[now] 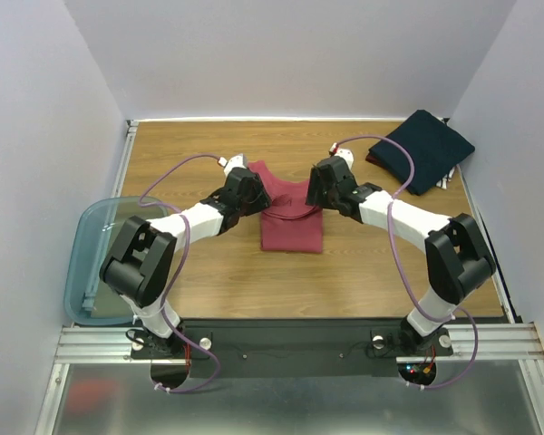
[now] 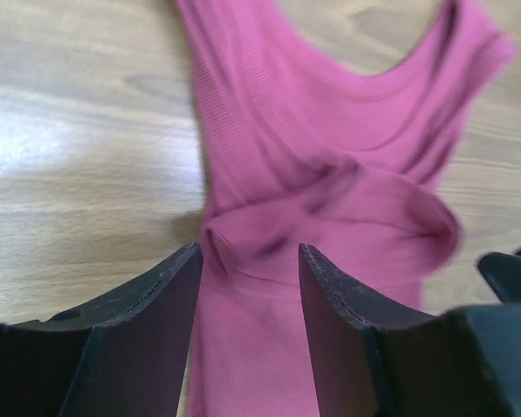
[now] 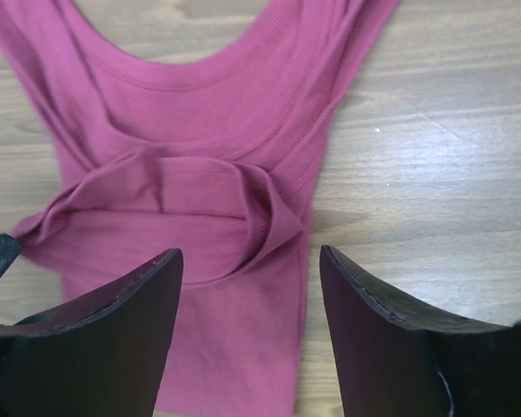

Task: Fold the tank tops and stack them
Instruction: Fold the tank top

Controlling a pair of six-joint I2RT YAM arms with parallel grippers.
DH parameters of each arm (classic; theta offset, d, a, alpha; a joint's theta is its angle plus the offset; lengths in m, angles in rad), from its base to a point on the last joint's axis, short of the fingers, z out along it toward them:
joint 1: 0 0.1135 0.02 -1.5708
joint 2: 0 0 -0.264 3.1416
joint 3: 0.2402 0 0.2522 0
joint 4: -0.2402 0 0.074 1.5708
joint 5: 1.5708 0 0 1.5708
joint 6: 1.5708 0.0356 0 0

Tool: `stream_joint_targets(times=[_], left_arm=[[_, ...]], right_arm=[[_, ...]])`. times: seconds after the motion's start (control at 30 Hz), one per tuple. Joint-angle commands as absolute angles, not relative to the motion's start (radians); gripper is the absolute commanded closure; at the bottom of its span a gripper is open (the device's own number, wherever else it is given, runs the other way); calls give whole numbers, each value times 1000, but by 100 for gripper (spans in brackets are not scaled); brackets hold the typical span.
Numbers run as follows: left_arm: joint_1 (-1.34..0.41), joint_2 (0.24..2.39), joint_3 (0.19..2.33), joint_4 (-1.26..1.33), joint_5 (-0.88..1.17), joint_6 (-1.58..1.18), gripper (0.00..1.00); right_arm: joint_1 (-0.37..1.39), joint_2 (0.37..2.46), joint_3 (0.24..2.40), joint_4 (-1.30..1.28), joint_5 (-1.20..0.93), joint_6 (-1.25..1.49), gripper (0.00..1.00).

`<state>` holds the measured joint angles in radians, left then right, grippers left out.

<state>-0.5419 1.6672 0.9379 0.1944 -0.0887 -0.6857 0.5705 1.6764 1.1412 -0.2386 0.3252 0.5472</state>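
Broad wooden table inside pale walls on three sides. Off the table's left edge, a translucent teal bin, partly hidden behind the left arm. From the near rail, left arm and right arm bent inward toward each other, purple cables looping along both. At the far right corner, well apart from both grippers, the navy tank top, folded into a compact pile. In the middle of the table, flat on the wood, the maroon tank top: straps and scoop neck toward the far wall, hem toward the arm bases, body narrowed to a rough rectangle. Over its left side, below the armhole, the left gripper, fingers held apart with cloth visible in the gap, nothing pinched. Over the opposite side, the right gripper, its own dark fingers spread wider still, likewise clamped on nothing. Between the two, across the chest just below the neckline, a raised crosswise ridge of bunched cloth, one end near each gripper. Contact between fingertips and fabric: none, both grippers held above the cloth.
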Motion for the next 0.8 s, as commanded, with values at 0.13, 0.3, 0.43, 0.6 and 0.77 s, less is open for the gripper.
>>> stream_joint_targets(times=[0.13, 0.3, 0.43, 0.6, 0.77], left_arm=[[-541, 1559, 959, 198, -77, -698, 48], [-545, 1571, 943, 173, -34, -730, 78], [-554, 1574, 916, 167, -15, -744, 100], [-555, 1618, 919, 167, -6, -733, 100], [-557, 1687, 962, 169, 41, -719, 100]], right_arm=[[584, 1568, 1079, -186, 246, 560, 44], [621, 1586, 1055, -164, 213, 574, 48], [652, 1643, 1071, -155, 196, 572, 60], [658, 1696, 1089, -146, 187, 575, 68], [657, 1750, 1132, -146, 196, 569, 72]])
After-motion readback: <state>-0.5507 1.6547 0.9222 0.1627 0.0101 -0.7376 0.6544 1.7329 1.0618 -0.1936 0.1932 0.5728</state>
